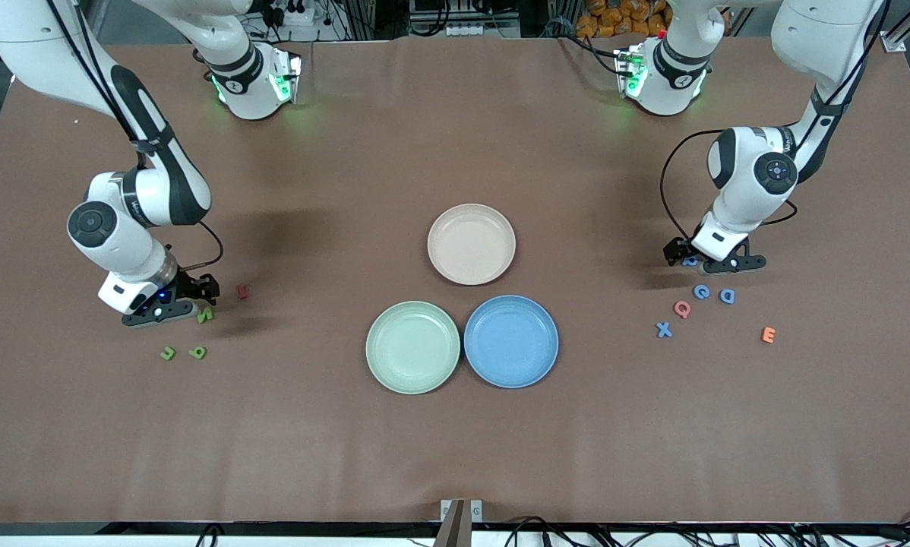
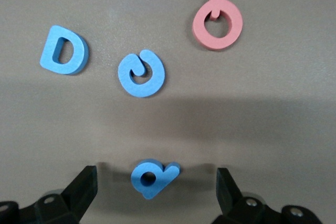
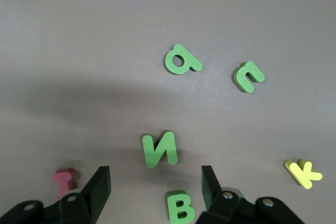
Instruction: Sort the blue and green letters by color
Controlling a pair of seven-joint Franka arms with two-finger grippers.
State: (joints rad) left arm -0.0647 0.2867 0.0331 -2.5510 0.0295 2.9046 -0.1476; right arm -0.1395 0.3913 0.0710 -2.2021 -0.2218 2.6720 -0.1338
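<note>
Brown table [image 1: 455,456] carries green letters [image 3: 159,149] at the right arm's end, the right gripper [image 3: 155,190] low with jaws apart around the B [image 3: 180,206], while blue letters [image 2: 140,73] lie at the left arm's end, the left gripper [image 2: 156,187] spread wide around the P [image 2: 152,177].

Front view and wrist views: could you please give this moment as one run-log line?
left hand: open around blue foam P | right hand: open over green foam B | three plates: no letters
</note>
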